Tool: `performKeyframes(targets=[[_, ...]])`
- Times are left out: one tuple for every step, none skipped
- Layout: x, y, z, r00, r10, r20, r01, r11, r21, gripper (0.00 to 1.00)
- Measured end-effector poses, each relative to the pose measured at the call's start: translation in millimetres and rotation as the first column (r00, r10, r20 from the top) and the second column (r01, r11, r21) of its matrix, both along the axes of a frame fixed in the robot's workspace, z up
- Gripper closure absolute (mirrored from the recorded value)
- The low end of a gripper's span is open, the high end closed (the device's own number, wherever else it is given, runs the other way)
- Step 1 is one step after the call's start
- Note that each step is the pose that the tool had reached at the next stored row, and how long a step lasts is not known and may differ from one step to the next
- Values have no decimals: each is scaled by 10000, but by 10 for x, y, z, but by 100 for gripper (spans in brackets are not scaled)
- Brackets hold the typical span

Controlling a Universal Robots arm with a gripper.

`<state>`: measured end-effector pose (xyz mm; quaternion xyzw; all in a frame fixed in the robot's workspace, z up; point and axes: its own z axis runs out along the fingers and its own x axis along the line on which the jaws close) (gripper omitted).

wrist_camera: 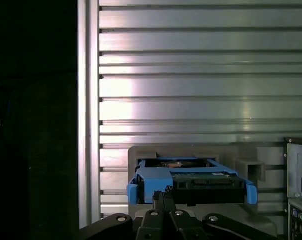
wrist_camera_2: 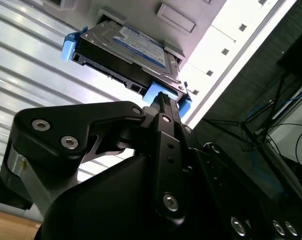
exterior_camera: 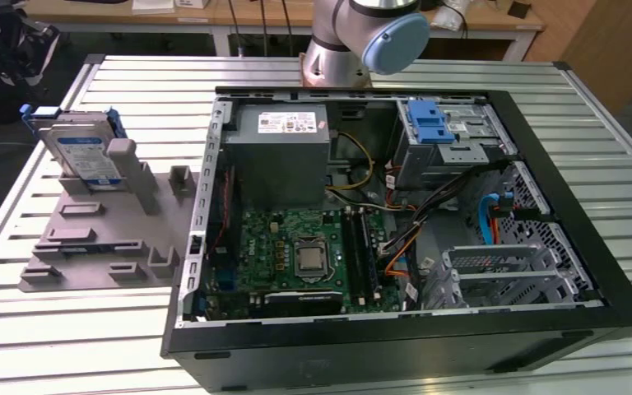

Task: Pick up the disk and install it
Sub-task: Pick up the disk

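Note:
The disk [exterior_camera: 80, 152], silver with a blue-and-white label and a blue carrier frame, stands on edge in a grey holder [exterior_camera: 96, 239] on the exterior view's left, beside the open computer case [exterior_camera: 404, 214]. Both wrist views look along my gripper toward the disk [wrist_camera_2: 135, 45] [wrist_camera: 191, 182]. My gripper [wrist_camera_2: 163, 100] [wrist_camera: 164, 195] is off the disk with a gap between them, aimed at the blue frame's end. Its fingers are shut together with nothing in them.
The case lies open with the motherboard [exterior_camera: 305, 251], the grey power supply [exterior_camera: 283, 156] and a drive cage with a blue latch [exterior_camera: 431, 123] exposed. All this rests on a slatted metal table [exterior_camera: 129, 82]. The arm's base [exterior_camera: 344, 49] rises behind the case.

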<state>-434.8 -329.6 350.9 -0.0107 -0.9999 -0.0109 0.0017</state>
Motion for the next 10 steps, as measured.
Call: performKeyframes(targets=[[0,0,0,10000,80,0,-80,10000,0,89],[0,0,0,9999,163,0,-163,9999,0,89],[0,0,0,9997,255,-1,-255,9997,0,89],[0,0,0,9994,340,0,-340,9994,0,89],[0,0,0,9991,425,0,-425,9991,0,89],[0,0,0,9987,510,-1,-510,9987,0,89],[0,0,0,9982,595,0,-595,9982,0,89],[0,0,0,9977,682,0,-682,9977,0,89],[0,0,0,9970,773,0,-773,9970,0,89],[0,0,0,9963,856,0,-856,9963,0,89]])
